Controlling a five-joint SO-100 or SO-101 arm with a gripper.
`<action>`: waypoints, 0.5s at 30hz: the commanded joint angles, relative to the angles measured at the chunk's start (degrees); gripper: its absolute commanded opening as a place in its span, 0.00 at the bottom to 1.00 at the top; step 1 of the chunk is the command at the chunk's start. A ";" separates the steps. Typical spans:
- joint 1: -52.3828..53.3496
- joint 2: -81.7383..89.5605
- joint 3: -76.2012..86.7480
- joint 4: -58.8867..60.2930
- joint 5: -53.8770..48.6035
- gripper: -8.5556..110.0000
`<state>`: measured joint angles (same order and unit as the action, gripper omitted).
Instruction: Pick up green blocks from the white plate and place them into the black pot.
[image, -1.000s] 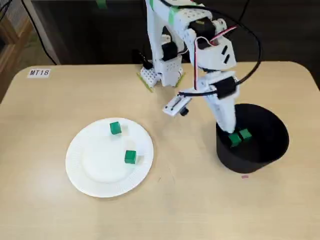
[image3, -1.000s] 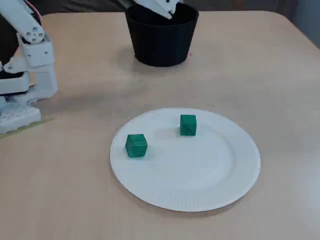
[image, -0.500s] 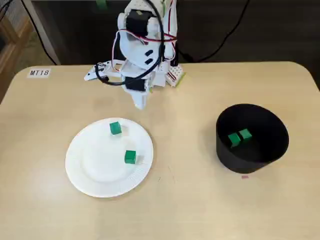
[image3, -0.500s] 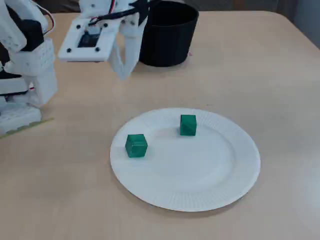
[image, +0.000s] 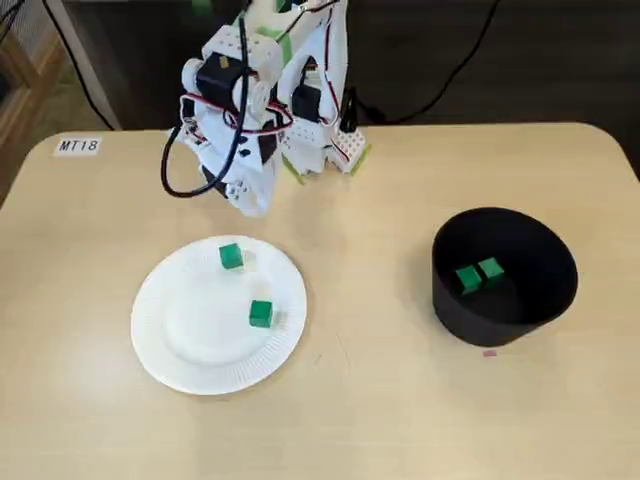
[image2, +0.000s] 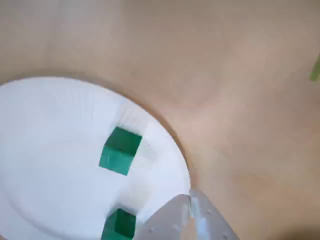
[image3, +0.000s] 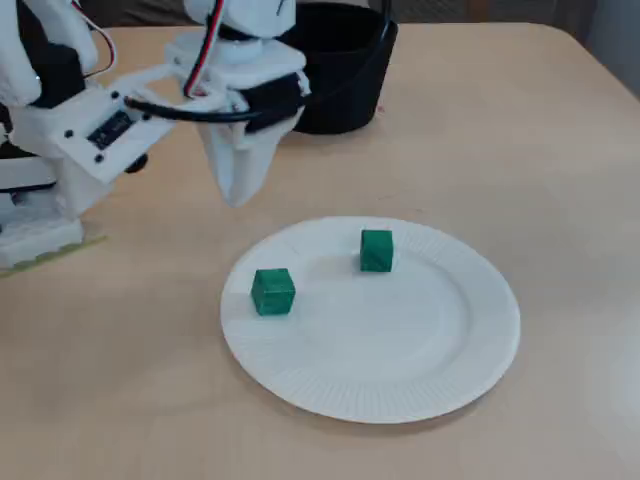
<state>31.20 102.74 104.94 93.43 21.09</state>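
Two green blocks lie apart on the white plate (image: 170, 335): one block (image: 231, 256) near its back rim, the other block (image: 260, 314) toward its right side. In the other fixed view they are the left block (image3: 273, 292) and the right block (image3: 376, 250) on the plate (image3: 400, 370). The black pot (image: 505, 310) at the right holds two green blocks (image: 478, 273). My gripper (image: 250, 203) hangs just behind the plate, pointing down, jaws together and empty; it shows too as the gripper (image3: 238, 190). The wrist view shows a block (image2: 120, 150) on the plate (image2: 50, 125).
The arm's white base (image: 320, 150) stands at the table's back edge. A label reading MT18 (image: 78, 146) is stuck at the back left. The pot (image3: 350, 90) is partly hidden behind the arm in one fixed view. Cables trail off behind the table.
The arm has swung from the pot across to the plate side. The gripper left the pot and now hangs by the plate's back rim. All blocks stay where they were.
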 joint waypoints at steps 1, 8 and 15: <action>1.67 -0.53 -2.20 1.49 3.78 0.05; 2.20 -6.33 -4.75 1.58 3.43 0.18; 1.23 -10.02 -6.15 0.97 3.25 0.29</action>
<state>33.49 93.16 101.78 94.66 24.79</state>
